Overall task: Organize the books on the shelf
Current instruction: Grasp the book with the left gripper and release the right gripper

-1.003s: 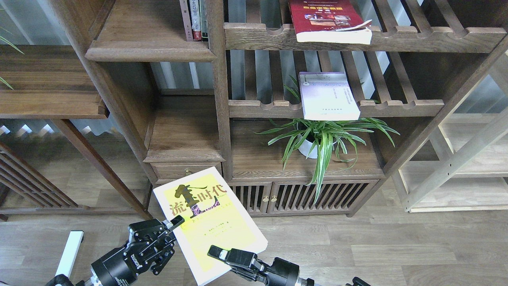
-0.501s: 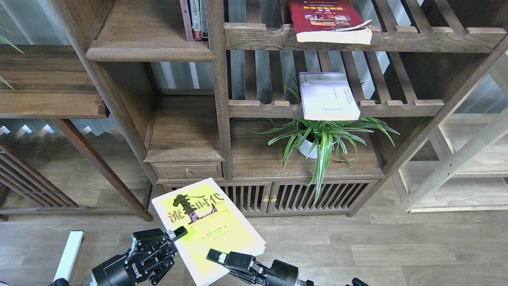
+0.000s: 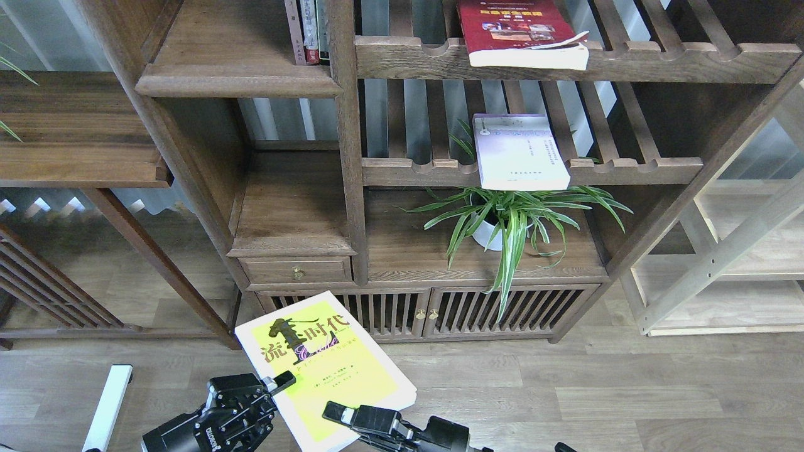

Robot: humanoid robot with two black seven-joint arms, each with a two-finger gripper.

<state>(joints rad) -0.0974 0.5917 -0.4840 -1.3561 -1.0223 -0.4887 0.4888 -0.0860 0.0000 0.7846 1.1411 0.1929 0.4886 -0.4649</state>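
Potted plant below lavender book

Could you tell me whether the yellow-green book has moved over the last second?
Yes. The yellow-green book has dropped lower in the view: its top corner, earlier overlapping the brass-knobbed drawer, now sits below it.

Both arms are black, built of round, matte cylindrical segments. The left arm's wrist housing carries small white lettering along its curved side, too small to read, and ends in a boxy black left claw with exposed linkages, small screw heads and a pale pad on one fingertip. The right claw is a flatter black block with a white patch near its tip, joined to a thick round wrist segment.
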